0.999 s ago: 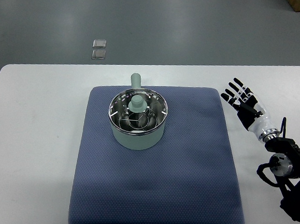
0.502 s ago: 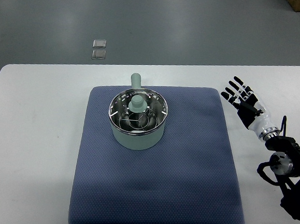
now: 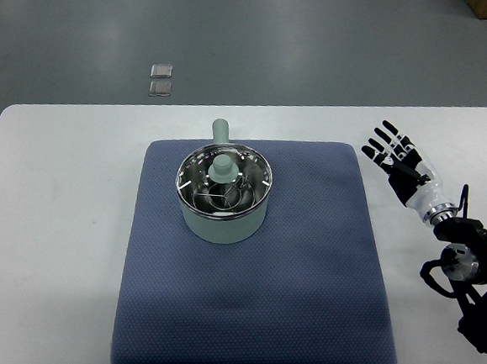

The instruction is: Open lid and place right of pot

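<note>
— What was holding everything up?

— A white table (image 3: 55, 218) with rounded corners, standing on a grey floor (image 3: 322, 45). It ran nearly the full width of what I could see.

— And what lay directly on it?

— A blue quilted mat (image 3: 303, 288), roughly square, covering the middle of the tabletop and reaching its near edge. Bare white showed to the left, to the right and along the far side.

— Anything on the floor itself?

— Two small square pieces (image 3: 160, 79), pale and shiny, one just behind the other, beyond the table's far edge. I could not tell what they were.
</note>
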`<state>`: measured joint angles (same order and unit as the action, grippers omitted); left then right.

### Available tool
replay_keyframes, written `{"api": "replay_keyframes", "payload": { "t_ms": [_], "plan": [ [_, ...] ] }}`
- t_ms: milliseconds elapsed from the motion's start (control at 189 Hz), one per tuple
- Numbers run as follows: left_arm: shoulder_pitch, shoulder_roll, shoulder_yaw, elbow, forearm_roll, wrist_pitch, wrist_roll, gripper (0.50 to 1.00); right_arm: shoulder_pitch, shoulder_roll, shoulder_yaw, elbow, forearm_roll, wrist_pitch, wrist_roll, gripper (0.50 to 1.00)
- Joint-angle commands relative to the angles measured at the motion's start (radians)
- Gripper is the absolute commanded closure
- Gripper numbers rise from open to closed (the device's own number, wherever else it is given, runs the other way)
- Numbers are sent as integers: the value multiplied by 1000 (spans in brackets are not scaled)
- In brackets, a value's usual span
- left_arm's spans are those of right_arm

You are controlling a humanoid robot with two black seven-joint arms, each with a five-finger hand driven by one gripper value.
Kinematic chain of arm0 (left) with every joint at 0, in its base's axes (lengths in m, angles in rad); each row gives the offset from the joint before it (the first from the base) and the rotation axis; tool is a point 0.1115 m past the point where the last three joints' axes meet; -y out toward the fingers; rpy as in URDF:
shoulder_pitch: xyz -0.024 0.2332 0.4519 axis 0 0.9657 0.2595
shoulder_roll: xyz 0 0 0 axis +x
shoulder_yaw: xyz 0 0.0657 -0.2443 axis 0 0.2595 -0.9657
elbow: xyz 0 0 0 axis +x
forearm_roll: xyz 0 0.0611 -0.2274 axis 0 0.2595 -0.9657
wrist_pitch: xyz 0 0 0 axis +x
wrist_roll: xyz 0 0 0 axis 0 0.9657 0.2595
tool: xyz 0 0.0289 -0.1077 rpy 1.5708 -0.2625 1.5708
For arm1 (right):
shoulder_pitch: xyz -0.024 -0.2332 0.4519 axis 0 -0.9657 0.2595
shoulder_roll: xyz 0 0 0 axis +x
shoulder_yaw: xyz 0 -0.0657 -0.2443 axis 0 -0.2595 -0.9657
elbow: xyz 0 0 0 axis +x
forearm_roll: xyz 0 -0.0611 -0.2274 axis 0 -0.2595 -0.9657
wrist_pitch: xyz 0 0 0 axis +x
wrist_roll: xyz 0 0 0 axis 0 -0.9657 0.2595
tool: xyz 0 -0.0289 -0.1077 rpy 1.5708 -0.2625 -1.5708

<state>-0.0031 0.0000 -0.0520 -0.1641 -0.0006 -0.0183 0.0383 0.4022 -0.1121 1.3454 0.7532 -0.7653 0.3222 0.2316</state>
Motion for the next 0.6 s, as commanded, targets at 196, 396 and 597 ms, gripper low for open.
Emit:
{"api": "replay_keyframes", "payload": {
  "t_ms": [196, 396, 597],
  "plan": [
    [0, 0, 0, 0, 1, -2, 0, 500, 36, -26, -3, 15, 0, 1, 0, 572],
    [0, 0, 0, 0, 1, 0, 0, 500, 63, -72, -97, 25, 0, 1, 28, 572],
    [0, 0, 0, 0, 1, 0, 0, 500, 118, -164, -262, 72, 0, -3, 103, 576]
  ]
}}
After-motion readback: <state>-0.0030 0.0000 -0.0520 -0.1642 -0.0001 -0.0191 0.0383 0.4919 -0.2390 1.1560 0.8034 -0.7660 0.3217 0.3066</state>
